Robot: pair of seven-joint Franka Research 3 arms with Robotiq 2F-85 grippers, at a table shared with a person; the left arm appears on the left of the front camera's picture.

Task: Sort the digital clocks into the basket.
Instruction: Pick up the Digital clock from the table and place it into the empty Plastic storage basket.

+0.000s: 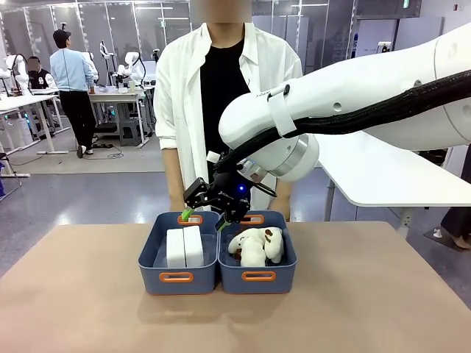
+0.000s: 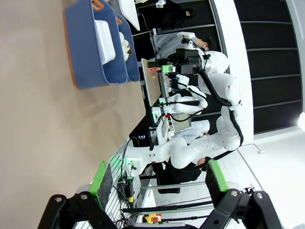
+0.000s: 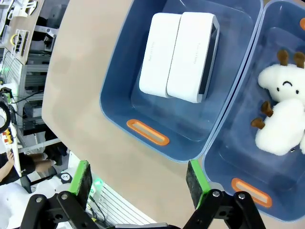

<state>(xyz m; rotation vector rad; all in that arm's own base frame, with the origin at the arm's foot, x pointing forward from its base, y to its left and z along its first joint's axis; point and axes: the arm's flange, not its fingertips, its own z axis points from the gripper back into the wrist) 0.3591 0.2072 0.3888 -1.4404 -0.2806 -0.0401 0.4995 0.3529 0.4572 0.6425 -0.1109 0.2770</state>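
Note:
Two white digital clocks stand side by side in the left blue basket. From above, the right wrist view shows the clocks with their dark faces to one side, inside the basket. My right gripper hovers open over the far rim of the two bins, and nothing sits between its green pads. My left gripper is open and holds nothing, well away from the basket, which it sees sideways with the clocks inside.
A second blue bin touches the basket on its right and holds white-and-brown plush toys, also in the right wrist view. A person in a white shirt stands behind the bins. The tan table lies bare around them.

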